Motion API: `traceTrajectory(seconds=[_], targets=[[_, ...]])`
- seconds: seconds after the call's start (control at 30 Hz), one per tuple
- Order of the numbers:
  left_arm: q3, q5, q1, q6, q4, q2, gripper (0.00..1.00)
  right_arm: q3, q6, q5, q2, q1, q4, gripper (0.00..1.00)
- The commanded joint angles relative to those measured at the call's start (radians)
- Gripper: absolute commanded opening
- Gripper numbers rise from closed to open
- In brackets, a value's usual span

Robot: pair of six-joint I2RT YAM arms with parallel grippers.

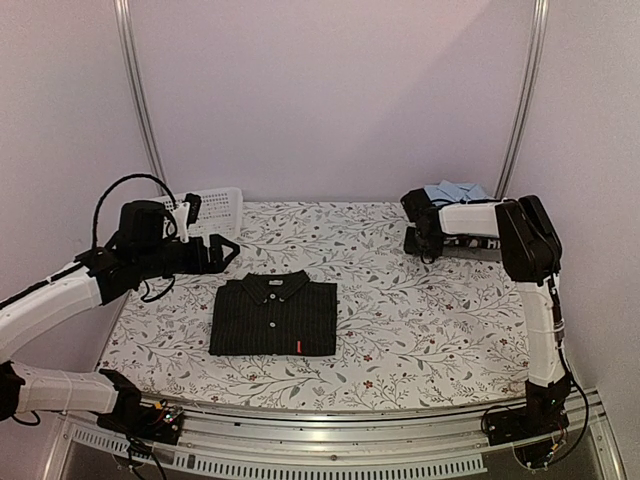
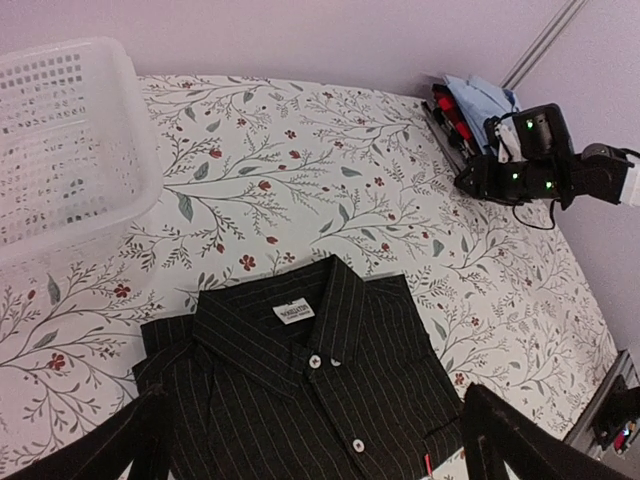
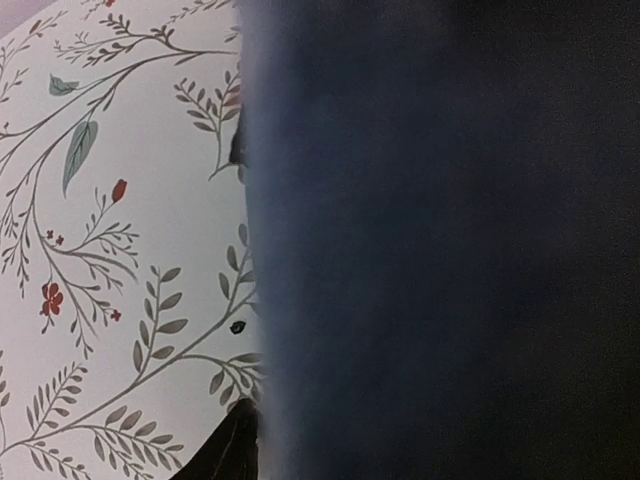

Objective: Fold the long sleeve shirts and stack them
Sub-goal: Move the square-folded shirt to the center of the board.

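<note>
Your left claw [image 1: 228, 255] hangs spread wide by the folded black shirt [image 1: 273, 316], which lies toward the surface's [image 1: 420, 330] near edge, while your right claw [image 1: 428, 245], grip unreadable, sits at the far right corner by the light blue shirt [image 1: 455, 190]; judge the cloth light and limp, so pinch a doubled edge.

Readable text: you will find none | black shirt [image 2: 250, 420] collar label [image 2: 293, 313]: white, dark print too small to read

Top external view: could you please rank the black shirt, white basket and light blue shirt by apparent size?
1. black shirt, clearly largest.
2. white basket.
3. light blue shirt.
The last two look close and both are only partly visible, so their order is unsure.
</note>
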Motion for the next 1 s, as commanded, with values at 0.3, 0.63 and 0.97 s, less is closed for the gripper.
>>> traceTrajectory(seconds=[0.3, 0.63, 0.97], targets=[[0.067, -0.001, 0.010, -0.039, -0.075, 0.081, 1.00, -0.036, -0.007, -0.027, 0.014, -0.038, -0.016, 0.00], [-0.031, 0.068, 0.012, -0.163, 0.067, 0.058, 1.00, -0.355, 0.041, -0.136, -0.221, 0.010, 0.069, 0.00], [-0.139, 0.059, -0.001, -0.221, 0.150, -0.026, 1.00, -0.620, 0.172, -0.179, -0.438, 0.197, 0.173, 0.00]])
